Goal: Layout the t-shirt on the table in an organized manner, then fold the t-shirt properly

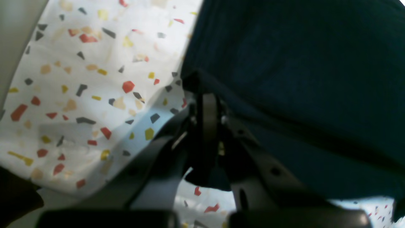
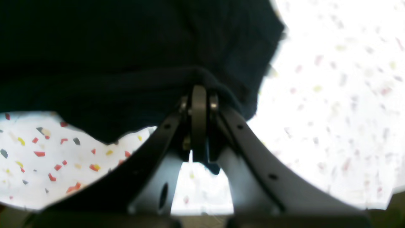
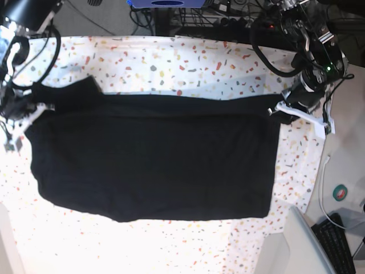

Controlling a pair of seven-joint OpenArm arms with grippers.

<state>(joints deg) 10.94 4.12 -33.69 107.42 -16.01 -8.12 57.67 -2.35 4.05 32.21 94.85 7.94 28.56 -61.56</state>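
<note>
Black t-shirt (image 3: pixel 154 157) spread mid-worktop, edge held up by both hands, one sleeve bunched at 10 o'clock. No label or print readable. Left hand (image 1: pixel 207 95) pinched shut on shirt edge at 3 o'clock; right hand (image 2: pixel 198 91) clamped on edge at 9. Flecked worktop (image 3: pixel 188 57) all round. Keyboard (image 3: pixel 336 240) and tape roll (image 3: pixel 341 193) off at 4 o'clock, cables (image 3: pixel 228 23) at 12.

T-shirt (image 3: pixel 154 160): black, spread wide across the middle of the counter (image 3: pixel 188 60) with its upper edge held up, one short sleeve raised at its upper-left corner. Counter: white cover with red, orange, yellow and grey flecks, showing on all sides of the t-shirt. Left claw (image 3: pixel 278 108): at the t-shirt's upper-right corner, closed on the fabric edge. Right claw (image 3: pixel 28 103): at the t-shirt's upper-left edge beside the sleeve, closed on the fabric.
</note>
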